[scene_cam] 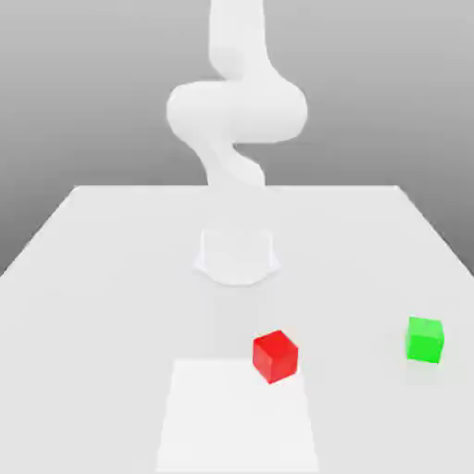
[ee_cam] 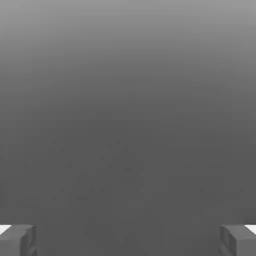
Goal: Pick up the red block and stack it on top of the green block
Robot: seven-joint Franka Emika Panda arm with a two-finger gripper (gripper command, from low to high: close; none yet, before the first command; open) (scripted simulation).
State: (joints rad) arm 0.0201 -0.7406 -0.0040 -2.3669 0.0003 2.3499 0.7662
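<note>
Gripper open and unladen; red block ungrasped, stack unbuilt

Item 1. Gripper, one, two-fingered. Fingers parted wide, one to either side of the hand view, with nothing held between them. Condition: released.

Item 2. Arm, one, white. Rises from its base at the far part of the table.

Item 3. Red block, one, plain cube. Seen at the far corner of a pale patch, on the exterior view's right of that patch. Turned so that an edge faces the camera. Well apart from its intended support. Status: to be picked up.

Item 4. Green block, one, plain cube, of like size. Toward the exterior view's right, squarer to the camera, its top face bare. Status: ready to receive.

State of works. Done: no part of the stacking; at most, the gripper is ready, being open. Outstanding, by judgement the whole sequence: approach the red block, align with its turned sides, grip, lift, carry across, set down on the green block, release.
</note>
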